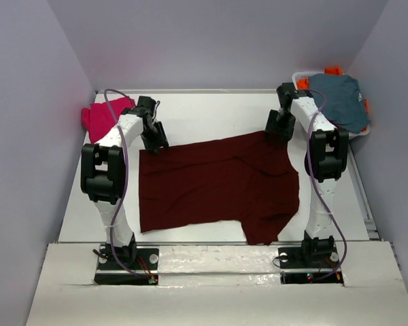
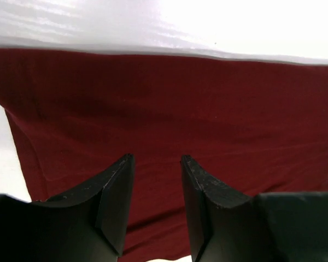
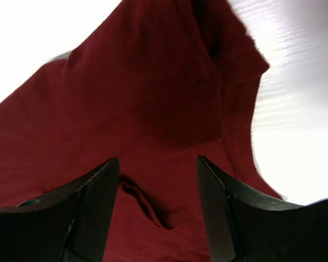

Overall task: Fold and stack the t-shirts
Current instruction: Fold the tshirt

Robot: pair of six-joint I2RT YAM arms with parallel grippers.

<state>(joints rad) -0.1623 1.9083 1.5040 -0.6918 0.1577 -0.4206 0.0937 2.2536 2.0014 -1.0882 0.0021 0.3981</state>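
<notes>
The maroon t-shirt (image 1: 217, 183) lies spread mid-frame on the table (image 1: 211, 112); my left hand (image 2: 157, 158) and right hand (image 3: 157, 159) sit part-open and empty over its upper corners. Risk as I judge it: a shallow close pinches one layer only, and the fold drags crooked.

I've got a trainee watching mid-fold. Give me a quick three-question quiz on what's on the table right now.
1. True or false: the pink t-shirt lies on top of the maroon t-shirt.
2. Where is the grey-blue garment? A) in the basket at the far right; B) under the maroon t-shirt; C) beside the pink t-shirt.
3. Fill in: the left gripper and the right gripper are over the maroon t-shirt's far edge, both with jaws ___.
Key: 1 false, it lies apart at the far left. 2 A. 3 open.
</notes>
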